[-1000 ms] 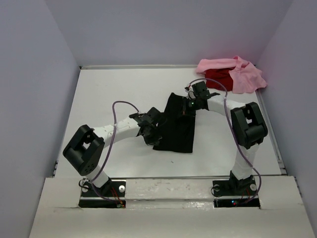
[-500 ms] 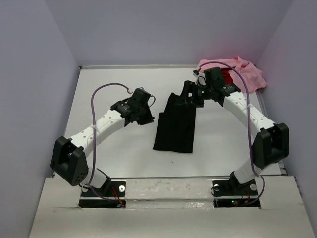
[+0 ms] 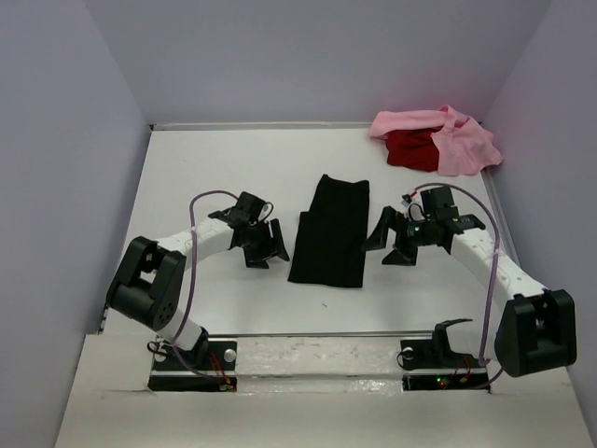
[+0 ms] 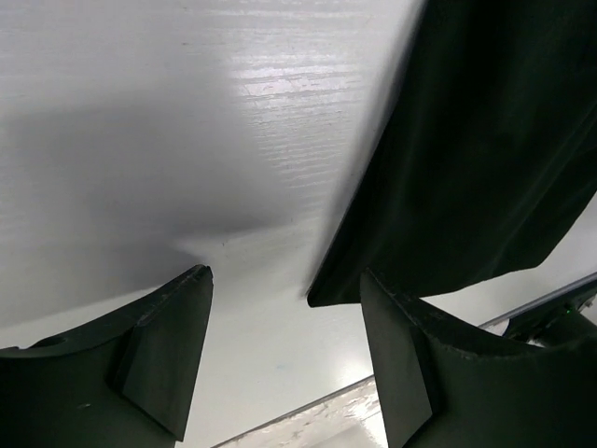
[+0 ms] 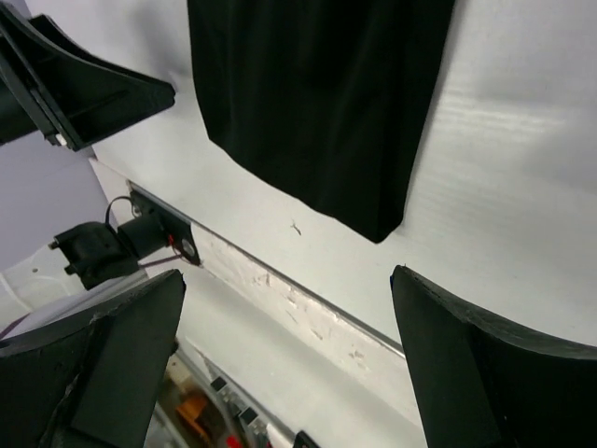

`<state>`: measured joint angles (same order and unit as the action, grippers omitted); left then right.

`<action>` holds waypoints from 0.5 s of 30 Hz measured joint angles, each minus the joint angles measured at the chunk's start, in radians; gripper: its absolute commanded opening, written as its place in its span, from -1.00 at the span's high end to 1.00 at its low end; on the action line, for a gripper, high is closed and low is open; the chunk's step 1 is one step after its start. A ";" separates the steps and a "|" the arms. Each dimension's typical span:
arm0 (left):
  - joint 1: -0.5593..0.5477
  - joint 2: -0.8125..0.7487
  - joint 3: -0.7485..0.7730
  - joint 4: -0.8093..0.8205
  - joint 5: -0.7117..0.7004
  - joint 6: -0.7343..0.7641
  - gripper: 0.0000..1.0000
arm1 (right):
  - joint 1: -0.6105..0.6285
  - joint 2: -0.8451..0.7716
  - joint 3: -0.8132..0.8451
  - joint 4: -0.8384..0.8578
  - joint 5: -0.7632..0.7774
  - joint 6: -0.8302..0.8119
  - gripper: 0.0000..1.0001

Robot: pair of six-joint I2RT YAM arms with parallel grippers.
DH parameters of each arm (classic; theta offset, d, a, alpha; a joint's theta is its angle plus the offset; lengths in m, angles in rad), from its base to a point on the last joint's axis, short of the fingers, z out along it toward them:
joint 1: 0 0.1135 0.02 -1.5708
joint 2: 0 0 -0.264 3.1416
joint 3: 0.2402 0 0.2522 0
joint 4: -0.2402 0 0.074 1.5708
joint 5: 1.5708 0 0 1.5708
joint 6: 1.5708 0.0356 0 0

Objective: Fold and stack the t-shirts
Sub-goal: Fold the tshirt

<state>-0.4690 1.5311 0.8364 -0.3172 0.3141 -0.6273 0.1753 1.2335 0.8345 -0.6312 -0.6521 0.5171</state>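
A black t-shirt (image 3: 330, 231) lies folded into a long narrow strip in the middle of the table, also seen in the left wrist view (image 4: 476, 159) and the right wrist view (image 5: 317, 103). My left gripper (image 3: 264, 245) stands open just left of the strip, holding nothing. On the strip's right side my right gripper (image 3: 390, 245) is wide open and empty too. A light pink t-shirt (image 3: 452, 140) lies crumpled at the back right corner, partly over a red t-shirt (image 3: 410, 149).
Grey walls (image 3: 84, 140) close in the white table (image 3: 224, 159) on three sides. A raised white ledge (image 3: 317, 350) runs along the near edge over the arm bases. The left gripper's finger (image 5: 84, 89) shows in the right wrist view.
Both grippers opened and let go of the black t-shirt. They drew back from its far end toward me and are now on either side of the strip, the left low and the right higher up, which lies flat.
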 measured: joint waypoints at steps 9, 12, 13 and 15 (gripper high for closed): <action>0.000 0.053 -0.015 0.091 0.084 0.048 -0.45 | 0.000 -0.006 -0.236 0.147 -0.050 0.098 -0.91; 0.000 0.057 -0.015 0.103 0.096 0.055 -0.45 | 0.000 -0.015 -0.346 0.236 -0.057 0.151 -0.89; 0.000 0.058 -0.015 0.106 0.098 0.055 -0.45 | 0.000 -0.018 -0.384 0.265 -0.059 0.172 -0.88; 0.001 0.058 -0.018 0.118 0.103 0.058 -0.46 | -0.004 -0.028 -0.434 0.320 -0.080 0.214 -0.85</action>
<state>-0.4683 1.5894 0.8188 -0.1993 0.4171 -0.5690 0.1711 1.2053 0.4007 -0.3111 -0.7322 0.7307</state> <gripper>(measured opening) 0.730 0.942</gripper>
